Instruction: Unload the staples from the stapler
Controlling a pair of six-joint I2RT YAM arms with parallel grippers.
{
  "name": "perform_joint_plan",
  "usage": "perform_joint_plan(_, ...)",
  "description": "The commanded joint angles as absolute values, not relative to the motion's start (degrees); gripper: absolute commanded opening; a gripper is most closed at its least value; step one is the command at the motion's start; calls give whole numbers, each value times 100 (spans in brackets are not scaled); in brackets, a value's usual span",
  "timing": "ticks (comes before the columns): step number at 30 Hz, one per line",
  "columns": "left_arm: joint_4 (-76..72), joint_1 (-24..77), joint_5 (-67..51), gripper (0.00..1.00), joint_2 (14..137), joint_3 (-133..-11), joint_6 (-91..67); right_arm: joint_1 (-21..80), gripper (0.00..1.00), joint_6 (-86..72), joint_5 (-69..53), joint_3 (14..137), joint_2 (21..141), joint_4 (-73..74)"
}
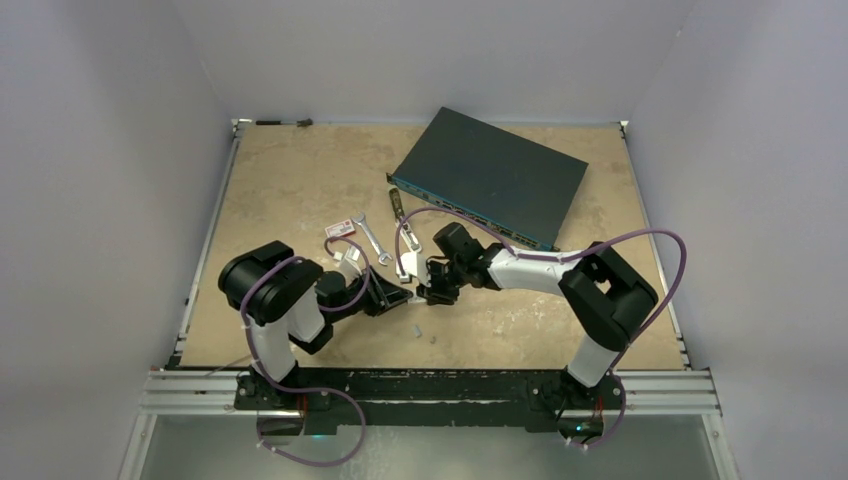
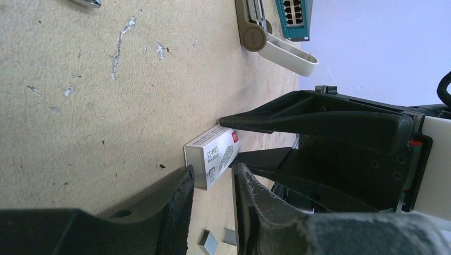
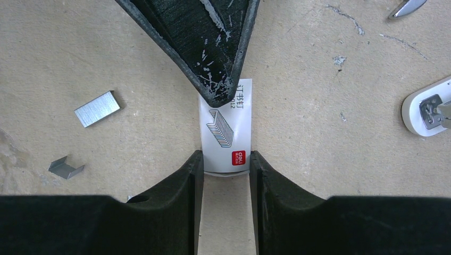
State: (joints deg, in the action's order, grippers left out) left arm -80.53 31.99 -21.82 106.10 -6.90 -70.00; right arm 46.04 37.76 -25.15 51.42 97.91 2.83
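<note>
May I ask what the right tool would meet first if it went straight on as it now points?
The small white box, whose near end already sits between the fingertips of the right tool. Just beyond, the left tool reaches over the box's far end, though depth is unclear.

Stapler cut off at right edge; white box partly covered.

Small white box flat on tan table; wrench beside red-and-white box; dark network switch at rear.
</note>
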Motion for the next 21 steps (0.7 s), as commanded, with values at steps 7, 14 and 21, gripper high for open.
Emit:
perform_joint_plan(7, -8664, 3309, -2300, 30, 10644, -932, -7163, 4589, 34, 3858, -2583, 5302, 9907, 468)
perform_joint_plan(14, -8762, 3450, -2223, 29, 10740, -983, -7206, 4594, 34, 3858, -2593, 5304, 9909, 479)
perform_joint_plan(21, -8951, 3743, -2119, 28, 10896, -1092, -7320, 4596, 33, 3841, -2601, 5350, 9938, 467)
